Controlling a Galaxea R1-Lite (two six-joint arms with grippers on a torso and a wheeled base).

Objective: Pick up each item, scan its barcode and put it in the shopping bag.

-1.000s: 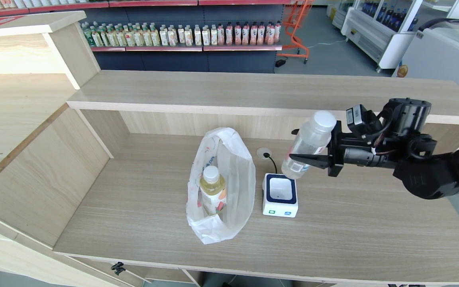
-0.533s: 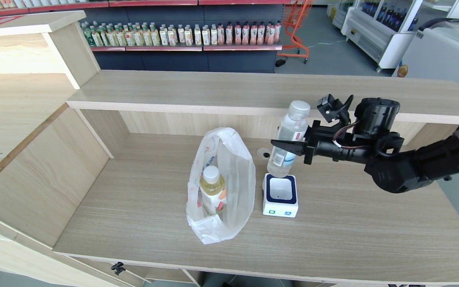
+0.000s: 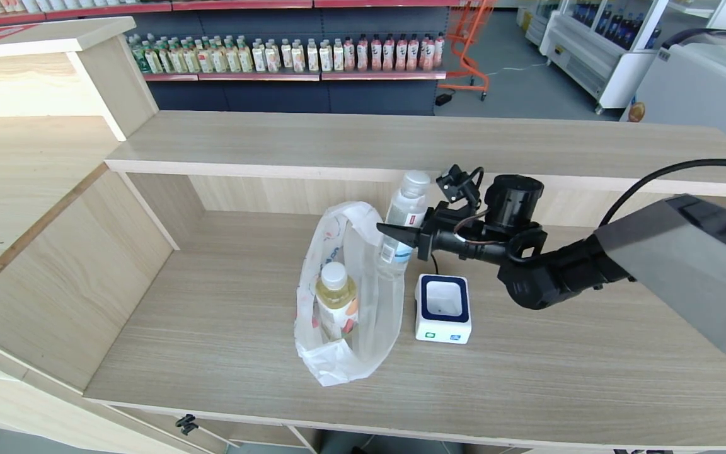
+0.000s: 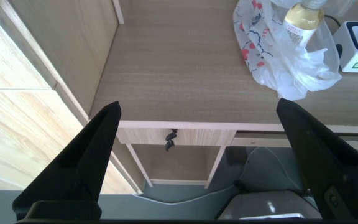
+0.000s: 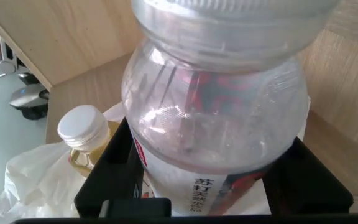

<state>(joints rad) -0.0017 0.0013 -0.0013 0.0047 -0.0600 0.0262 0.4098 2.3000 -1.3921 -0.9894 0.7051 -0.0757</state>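
My right gripper (image 3: 408, 236) is shut on a clear water bottle (image 3: 401, 221) with a white cap and a mostly white label, held upright over the far right rim of the white shopping bag (image 3: 363, 252). The same water bottle (image 5: 216, 130) looms close in the right wrist view, between the black fingers (image 5: 114, 168). A yellow drink bottle (image 3: 336, 302) with a white cap stands inside the bag, also seen as the yellow bottle (image 5: 86, 140) below. The white and blue barcode scanner (image 3: 443, 308) sits just right of the bag. My left gripper (image 4: 197, 155) hangs open off the counter's front edge.
The work surface is a recessed wooden counter (image 3: 527, 366) with a raised back ledge (image 3: 338, 145) and a left side wall (image 3: 54, 271). A cable runs from the scanner to a grommet behind it. Store shelves of bottles (image 3: 287, 57) stand far behind.
My right arm has carried the water bottle leftward, from right of the scanner, over it, to above the bag's right rim. The bottle went from tilted to upright.
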